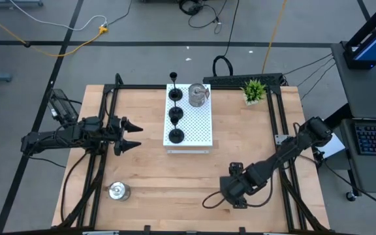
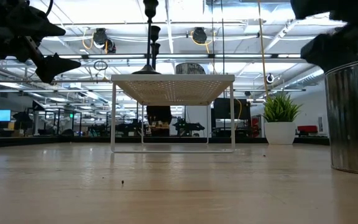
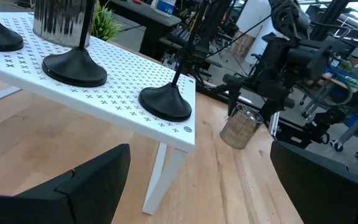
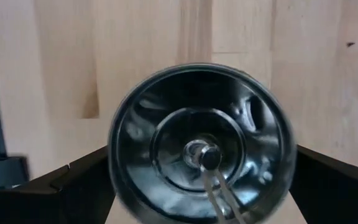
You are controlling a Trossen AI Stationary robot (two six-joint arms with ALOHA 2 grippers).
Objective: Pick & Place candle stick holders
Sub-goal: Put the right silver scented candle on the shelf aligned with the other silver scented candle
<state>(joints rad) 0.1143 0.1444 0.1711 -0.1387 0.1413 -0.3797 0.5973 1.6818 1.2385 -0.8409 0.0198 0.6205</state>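
On the white perforated board (image 1: 200,127) three black candle stick holders (image 1: 175,115) stand in a row on their round bases, with a silver one (image 1: 198,94) beside them. A second silver holder (image 1: 117,190) stands on the table at the near left. A third silver holder (image 4: 201,155) stands upright on the table at the near right. My right gripper (image 4: 201,158) points down over it, open, one finger on either side of its rim. My left gripper (image 1: 138,134) hovers open left of the board, pointing at it.
A small green potted plant (image 1: 254,90) stands at the far right of the table. The board stands on thin legs (image 2: 113,118) above the tabletop. Black frame rails (image 1: 282,124) run along the table's left and right sides. Bare wood lies between the board and the near edge.
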